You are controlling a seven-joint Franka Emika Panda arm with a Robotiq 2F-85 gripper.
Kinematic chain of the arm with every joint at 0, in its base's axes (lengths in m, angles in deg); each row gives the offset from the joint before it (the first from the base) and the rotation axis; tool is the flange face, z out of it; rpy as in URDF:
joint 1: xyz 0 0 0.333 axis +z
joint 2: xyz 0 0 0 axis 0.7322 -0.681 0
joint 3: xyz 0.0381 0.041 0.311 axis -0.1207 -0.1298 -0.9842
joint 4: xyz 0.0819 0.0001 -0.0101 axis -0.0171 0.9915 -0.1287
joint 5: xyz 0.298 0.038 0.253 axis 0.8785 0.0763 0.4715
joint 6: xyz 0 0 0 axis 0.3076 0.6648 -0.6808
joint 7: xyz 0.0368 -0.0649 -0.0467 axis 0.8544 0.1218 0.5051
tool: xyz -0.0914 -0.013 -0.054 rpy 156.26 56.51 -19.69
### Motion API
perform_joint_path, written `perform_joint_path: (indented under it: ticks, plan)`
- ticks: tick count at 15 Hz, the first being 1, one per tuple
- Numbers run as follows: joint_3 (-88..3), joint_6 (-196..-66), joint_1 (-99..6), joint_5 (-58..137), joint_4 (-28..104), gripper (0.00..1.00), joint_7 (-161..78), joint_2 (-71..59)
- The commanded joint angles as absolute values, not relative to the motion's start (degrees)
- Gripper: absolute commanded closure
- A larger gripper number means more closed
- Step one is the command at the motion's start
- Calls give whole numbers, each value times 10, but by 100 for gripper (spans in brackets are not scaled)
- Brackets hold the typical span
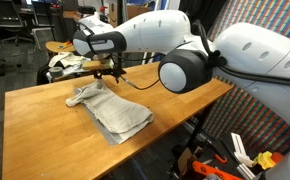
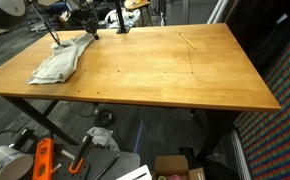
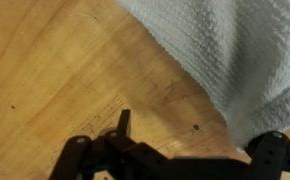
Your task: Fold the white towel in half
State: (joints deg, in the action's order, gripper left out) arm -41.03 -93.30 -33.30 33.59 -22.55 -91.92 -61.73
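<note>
1. You're in a lab or workshop: the surface (image 2: 185,75) is a plain wooden workbench on dark metal legs.
2. Orange-handled tools (image 2: 42,160) lie on a dark side table next to it, with a cardboard box (image 2: 173,167) beside that table.
3. Office chairs (image 1: 3,38) stand behind the bench.

towel (image 2: 59,62) lies on table (image 2: 175,75) near its corner.

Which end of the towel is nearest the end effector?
The white towel's narrow, bunched end, by the end effector; the wider end lies farther away.
</note>
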Motion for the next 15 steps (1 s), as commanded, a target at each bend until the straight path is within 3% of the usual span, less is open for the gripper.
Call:
perform_joint_path:
  ticks: [1, 15]
  plan:
    - [-406, -919, -353, 346, -268, 0, -941, -634]
    - [-415, -909, -376, 355, -266, 0, -949, -625]
